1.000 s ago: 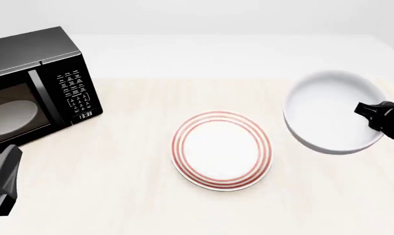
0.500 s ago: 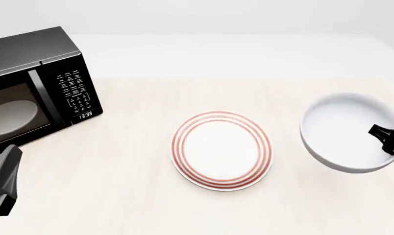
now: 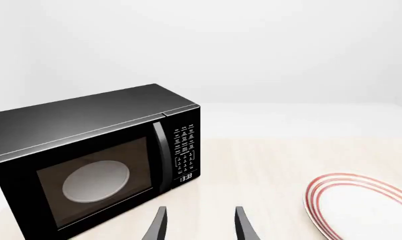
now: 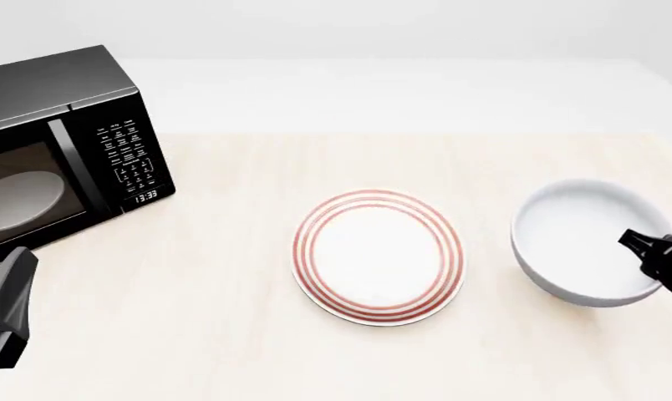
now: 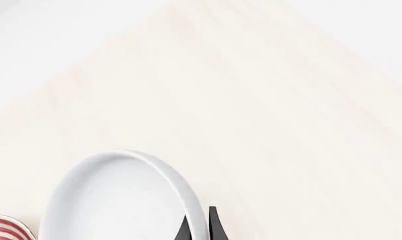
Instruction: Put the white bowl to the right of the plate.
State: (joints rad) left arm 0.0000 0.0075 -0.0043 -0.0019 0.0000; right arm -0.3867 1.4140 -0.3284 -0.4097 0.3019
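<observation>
Left wrist view: the left tool (image 3: 199, 225) is open, its two fingers apart with nothing between them; the microwave (image 3: 97, 160) stands just beyond it, and the plate (image 3: 361, 205) shows at the edge on the tabletop (image 3: 268, 165)

Front view: the white bowl (image 4: 576, 238) is to the right of the plate (image 4: 379, 256), near it but apart; whether its base touches the tabletop (image 4: 236, 334) I cannot tell; the right tool (image 4: 649, 251) is at the bowl's near-right rim; the left tool (image 4: 4, 305) stays low at the near left, far from both

Right wrist view: the right tool (image 5: 199, 225) is closed on the rim of the white bowl (image 5: 114, 200), one finger inside the wall and one outside; a piece of the plate (image 5: 4, 227) shows beside the bowl

Handling: I judge the bowl stiff, glossy and so slippery; probably fragile; the thin rim is the only good place to hold, and a hold on one side lets the bowl tilt; a gentle release seems wise
</observation>
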